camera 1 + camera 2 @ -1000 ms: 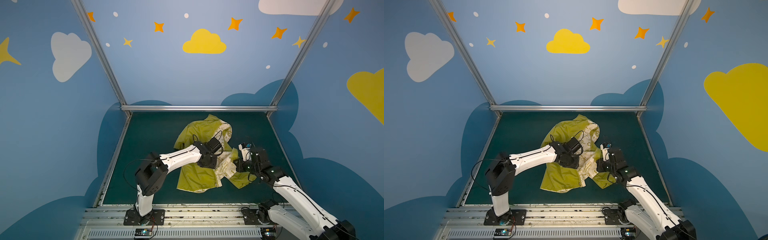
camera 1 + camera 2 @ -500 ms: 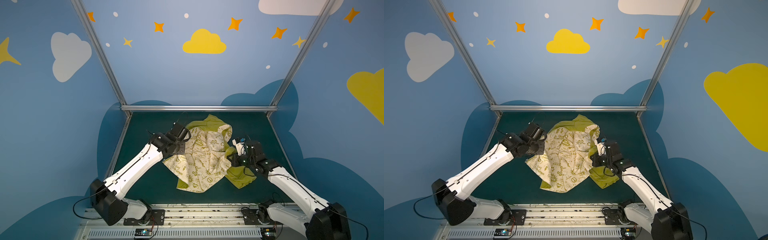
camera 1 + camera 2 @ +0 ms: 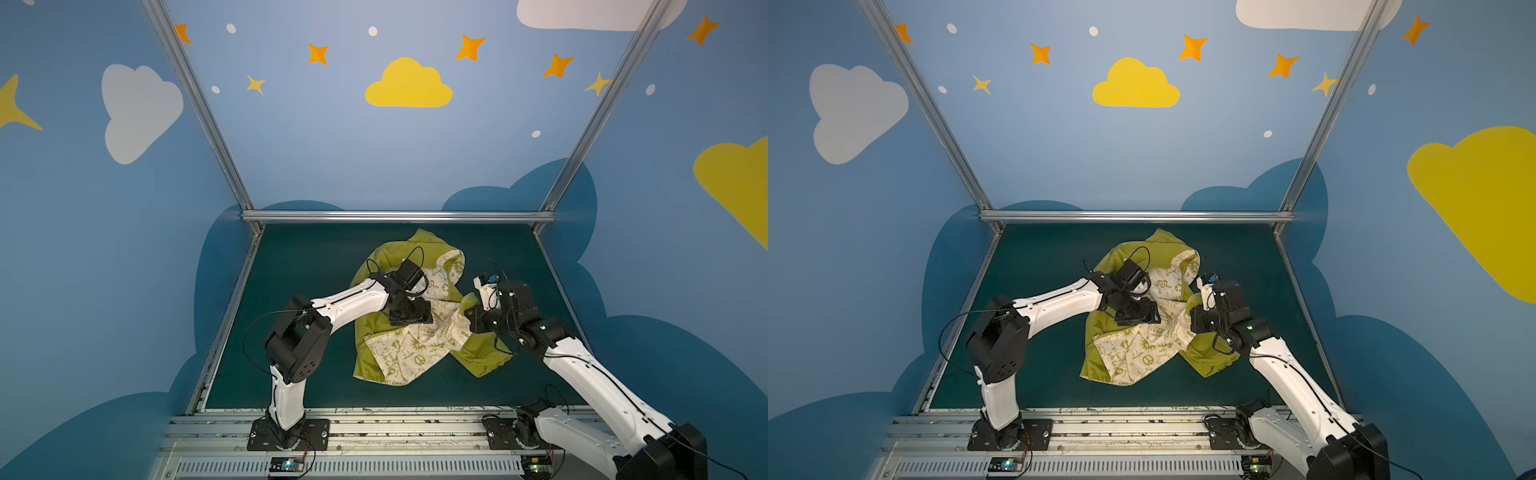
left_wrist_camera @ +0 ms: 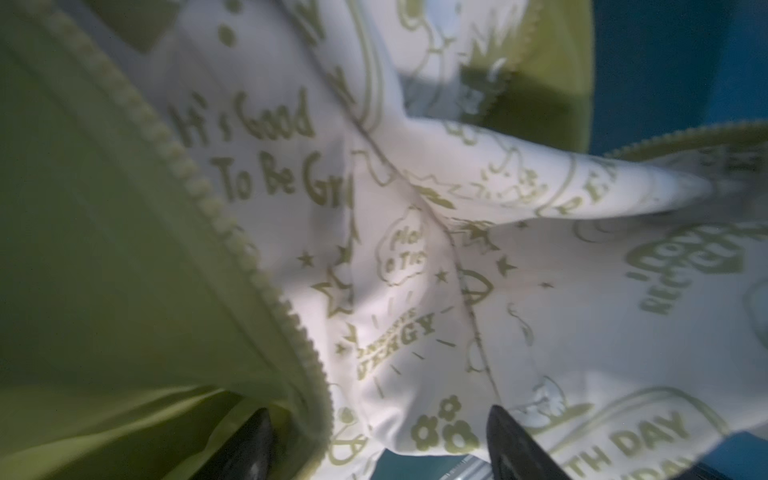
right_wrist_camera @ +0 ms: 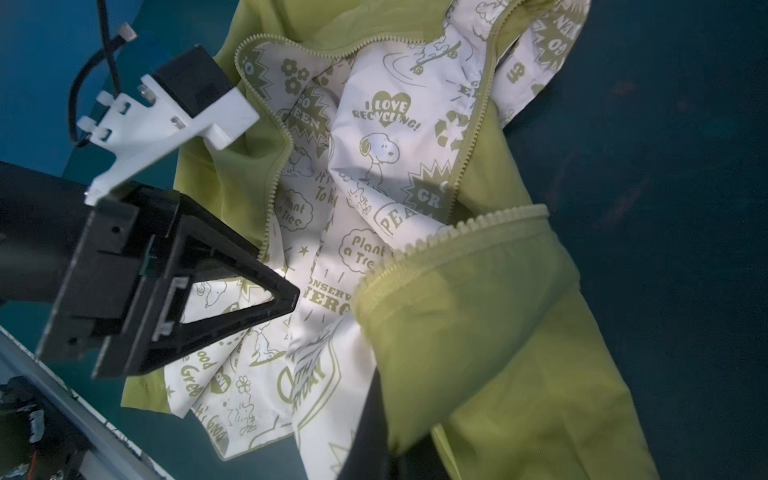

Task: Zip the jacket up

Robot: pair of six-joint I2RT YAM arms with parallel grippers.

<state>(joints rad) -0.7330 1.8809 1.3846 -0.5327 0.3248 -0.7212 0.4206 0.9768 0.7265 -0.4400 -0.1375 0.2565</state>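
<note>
In both top views your jacket point(image 3: 409, 353) lies crumpled in the middle of the dark green mat point(image 3: 311, 266), a bit below the centre of the frame. It's nowhere near zipped. The front is spread open, so the cream lining point(image 4: 415, 249) with its olive doodles faces up across the middle. Olive shell shows on the left, at the top and at the lower right of the heap.

Your left gripper point(image 3: 415, 321) hangs over the centre of the jacket, right where shell meets lining. In the left wrist view its two fingertips point(image 4: 255, 436) stand wide apart at the bottom of the frame. A row of zipper teeth point(image 4: 216, 208) runs diagonally from the upper left down to the gap between them. So the claw straddles that edge but isn't pinched on anything. I can't tell whether the tips actually touch the cloth.

Your right gripper point(image 3: 473, 322) sits at the right edge of the jacket, clamped tight on the cloth. In the right wrist view its dark finger point(image 5: 374, 415) comes up from the bottom centre with a fold of olive shell draped over it. That fold carries its own toothed edge point(image 5: 465, 226) along the top, just right of centre. The same view shows two more stretches of teeth well apart, one down the left of the lining and one at the upper right, with lining between them.
</note>
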